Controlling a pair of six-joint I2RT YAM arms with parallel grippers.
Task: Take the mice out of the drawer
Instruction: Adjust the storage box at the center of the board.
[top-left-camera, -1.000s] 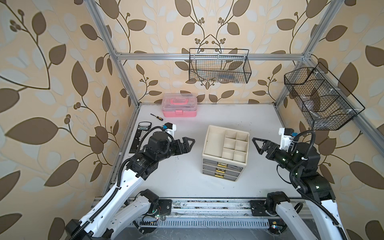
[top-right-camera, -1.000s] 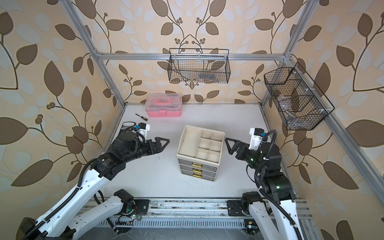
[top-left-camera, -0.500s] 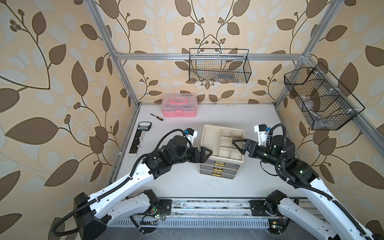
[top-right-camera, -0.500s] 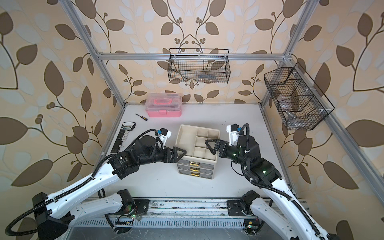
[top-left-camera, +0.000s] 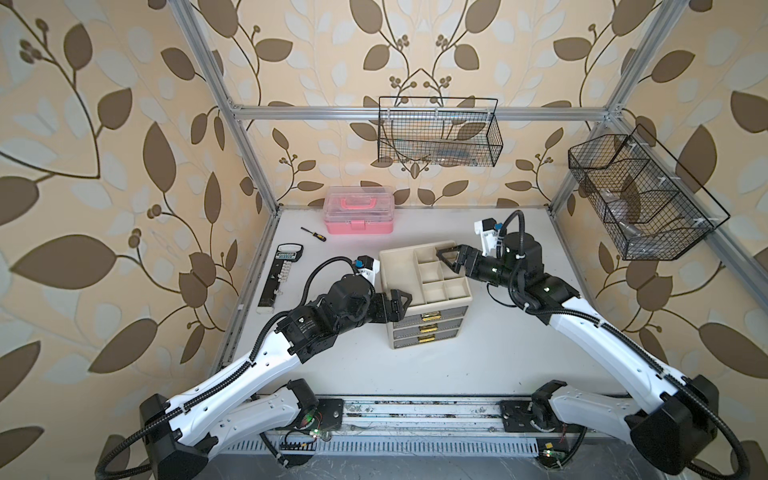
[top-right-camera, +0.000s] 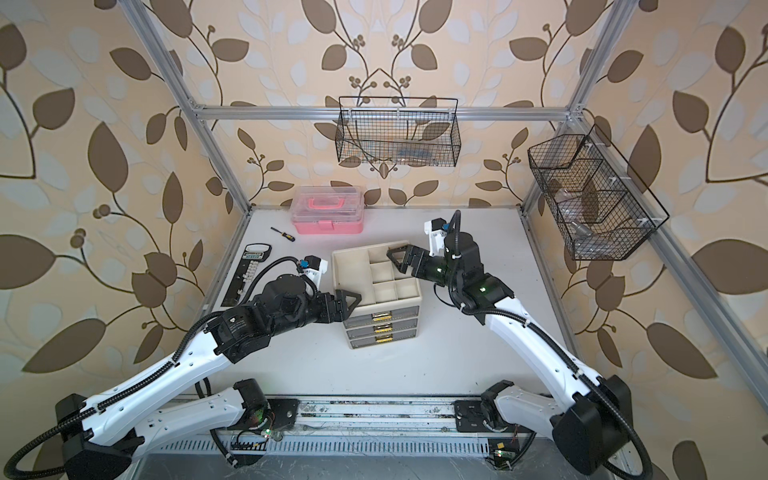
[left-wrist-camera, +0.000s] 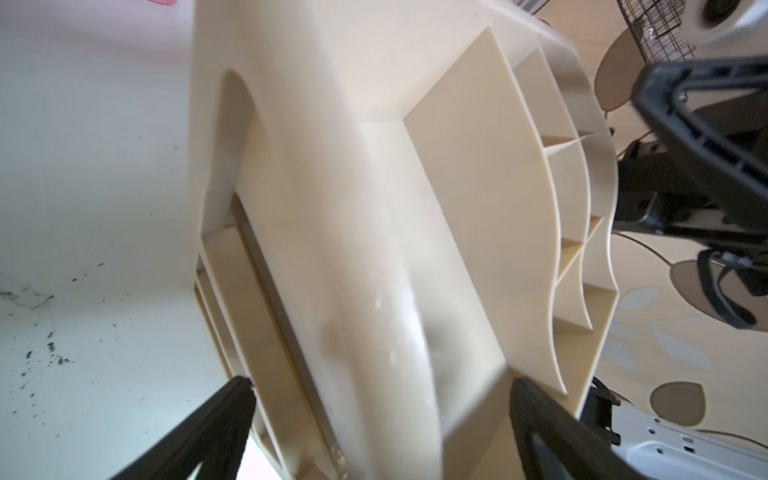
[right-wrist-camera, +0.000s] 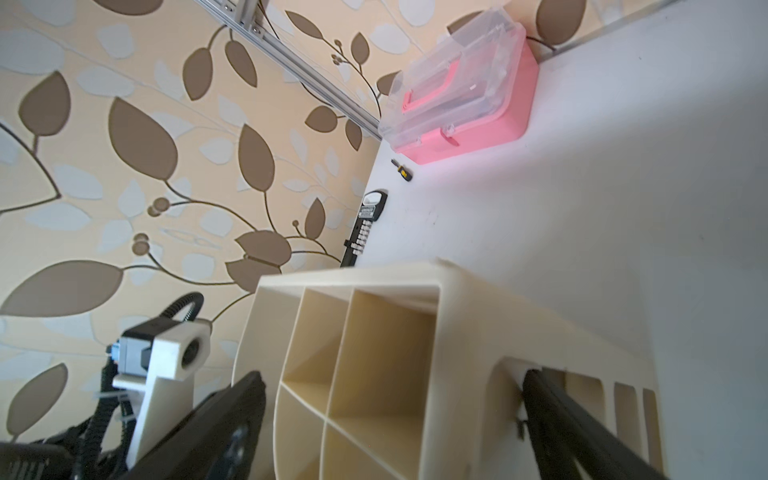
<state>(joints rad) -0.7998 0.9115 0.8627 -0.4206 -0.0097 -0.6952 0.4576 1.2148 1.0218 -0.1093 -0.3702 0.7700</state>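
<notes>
As shut drawers (top-left-camera: 424, 328) hide the mice, left end effector (top-left-camera: 401, 304) and right end effector (top-left-camera: 446, 258) gape wide; we judge the mice light and slick, so pinch their sides.

L end effector (top-left-camera: 402, 304) & R end effector (top-left-camera: 444, 259), jaws spread wide

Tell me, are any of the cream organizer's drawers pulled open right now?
No, in a top view all three grey drawers sit flush in the front of the cream organizer, none pulled out.

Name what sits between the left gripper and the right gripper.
Only the cream drawer unit, between left gripper and right gripper in both top views.
</notes>
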